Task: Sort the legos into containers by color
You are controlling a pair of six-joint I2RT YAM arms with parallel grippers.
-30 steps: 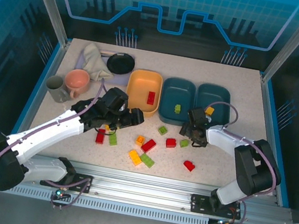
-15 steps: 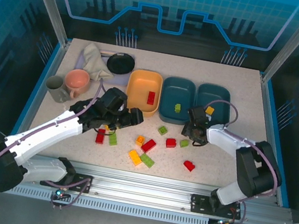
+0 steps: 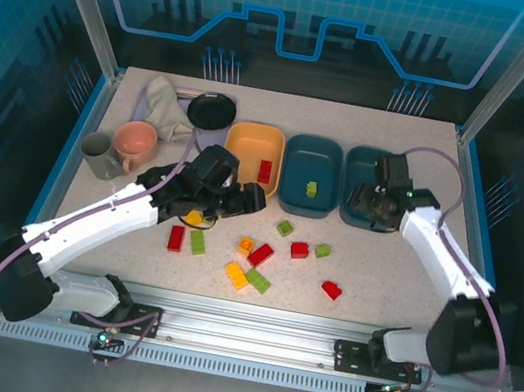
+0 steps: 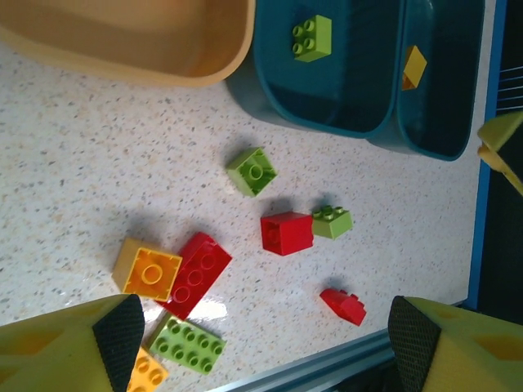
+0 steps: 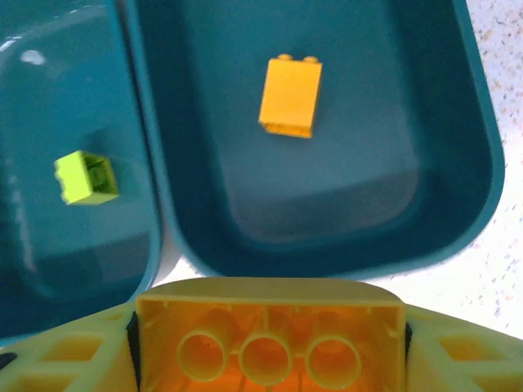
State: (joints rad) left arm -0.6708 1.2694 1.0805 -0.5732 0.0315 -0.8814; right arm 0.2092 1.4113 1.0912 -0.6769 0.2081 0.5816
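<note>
My right gripper point(image 5: 270, 351) is shut on a long yellow-orange lego point(image 5: 270, 339), its hollow underside facing the camera. It hangs over the near rim of the right teal container point(image 5: 458, 163), which holds a yellow lego point(image 5: 290, 96). The middle teal container point(image 3: 300, 152) holds a green lego point(image 3: 311, 189). The light orange container point(image 3: 237, 136) holds a red lego point(image 3: 264, 170). My left gripper point(image 3: 244, 199) is open above the table, with nothing between its fingers. Loose legos lie below it, such as a red one point(image 4: 287, 233) and a green one point(image 4: 252, 171).
At the back left are a black dish point(image 3: 212, 110), a crumpled cloth point(image 3: 165, 103), a pink cup point(image 3: 135, 141) and a grey cup point(image 3: 99, 155). Several more loose bricks lie between the trays and the front rail point(image 3: 251, 316).
My right gripper closed on the yellow-orange lego low on the table, then rose and swung back-right to the right teal container. The left arm shifted slightly right.
</note>
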